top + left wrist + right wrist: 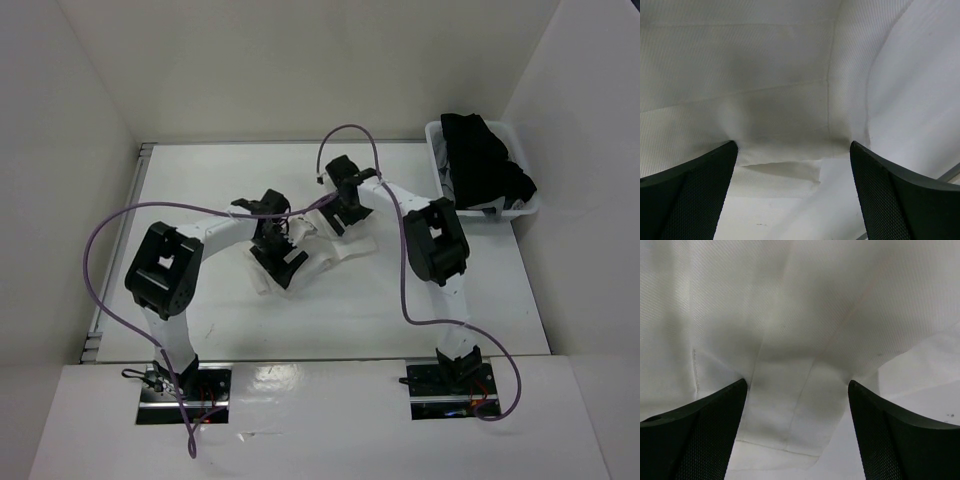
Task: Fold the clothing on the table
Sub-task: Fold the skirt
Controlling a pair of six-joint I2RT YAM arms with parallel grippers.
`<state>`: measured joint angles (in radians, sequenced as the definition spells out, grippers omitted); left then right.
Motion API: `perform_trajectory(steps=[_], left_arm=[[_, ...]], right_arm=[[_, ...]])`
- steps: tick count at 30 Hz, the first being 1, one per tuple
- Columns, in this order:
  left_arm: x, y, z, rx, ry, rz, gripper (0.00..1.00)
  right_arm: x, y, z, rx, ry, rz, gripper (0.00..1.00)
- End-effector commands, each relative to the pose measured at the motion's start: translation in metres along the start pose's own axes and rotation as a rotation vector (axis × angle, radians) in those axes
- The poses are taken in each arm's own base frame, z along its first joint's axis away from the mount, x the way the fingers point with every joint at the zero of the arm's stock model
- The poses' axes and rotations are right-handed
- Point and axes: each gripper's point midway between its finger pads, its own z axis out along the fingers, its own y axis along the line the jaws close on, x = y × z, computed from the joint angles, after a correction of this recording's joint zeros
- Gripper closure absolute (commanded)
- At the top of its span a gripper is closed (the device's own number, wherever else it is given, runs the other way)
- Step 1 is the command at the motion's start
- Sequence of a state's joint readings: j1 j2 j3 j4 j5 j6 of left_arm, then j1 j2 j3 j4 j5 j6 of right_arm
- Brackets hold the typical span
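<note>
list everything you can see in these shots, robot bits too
table: one, white, walled in on three sides
clothing: one, white, middle of the table
basket: one, white, far right corner of the table
garments: count unclear, black, piled in the basket
arms: two, white with black joints, bases at the near edge, reaching over the clothing
cables: two, purple, one looping off each arm
left gripper: one, black fingers, open over the clothing
right gripper: one, black fingers, open over the clothing
</note>
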<state>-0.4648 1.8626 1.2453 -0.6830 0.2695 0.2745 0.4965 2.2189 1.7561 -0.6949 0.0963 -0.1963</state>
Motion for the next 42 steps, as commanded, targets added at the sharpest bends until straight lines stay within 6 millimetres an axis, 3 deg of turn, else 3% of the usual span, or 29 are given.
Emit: perform_trajectory(steps=[1,8,14,17,20,21,24,26,29,30,33,39,42], left_arm=[[0.039,-0.03,0.01,0.127,0.132,0.001,0.01],[0.048,-0.045,-0.006,0.173,0.163,0.034,0.01],[0.04,-0.061,-0.026,0.226,0.139,0.066,0.01],[0.016,-0.055,-0.048,0.171,0.066,0.103,0.01],[-0.012,-0.049,-0.078,0.102,-0.033,0.128,0.01],[-0.026,-0.041,-0.096,0.061,-0.094,0.125,0.01],[-0.043,-0.023,-0.121,-0.012,-0.21,0.116,0.01],[-0.031,-0.003,-0.117,-0.051,-0.222,0.053,0.01],[-0.018,0.021,-0.106,-0.091,-0.239,0.003,0.01],[-0.006,0.027,-0.089,-0.079,-0.206,-0.024,0.01],[0.01,0.039,-0.066,-0.041,-0.165,-0.062,0.01],[0.013,0.055,-0.041,0.009,-0.143,-0.058,0.01],[0.01,0.072,-0.042,0.014,-0.165,-0.073,0.01]], right_arm=[[0.02,0.004,-0.017,0.027,0.046,-0.057,0.14],[0.064,0.004,-0.037,0.029,0.136,-0.088,0.14],[0.083,0.002,-0.056,0.036,0.148,-0.099,0.14],[0.071,0.001,-0.072,0.027,0.1,-0.11,0.14],[0.043,0.002,-0.097,-0.002,0.002,-0.118,0.14],[0.038,0.002,-0.103,-0.011,-0.015,-0.126,0.14],[0.021,0.006,-0.121,-0.046,-0.086,-0.142,0.14],[0.018,0.011,-0.126,-0.076,-0.107,-0.142,0.14],[0.031,0.018,-0.121,-0.106,-0.081,-0.145,0.14],[0.036,0.018,-0.121,-0.108,-0.072,-0.145,0.14],[0.04,0.02,-0.121,-0.118,-0.07,-0.156,0.14],[0.05,0.011,-0.121,-0.11,-0.057,-0.144,0.14],[0.054,0.002,-0.122,-0.101,-0.053,-0.121,0.14]])
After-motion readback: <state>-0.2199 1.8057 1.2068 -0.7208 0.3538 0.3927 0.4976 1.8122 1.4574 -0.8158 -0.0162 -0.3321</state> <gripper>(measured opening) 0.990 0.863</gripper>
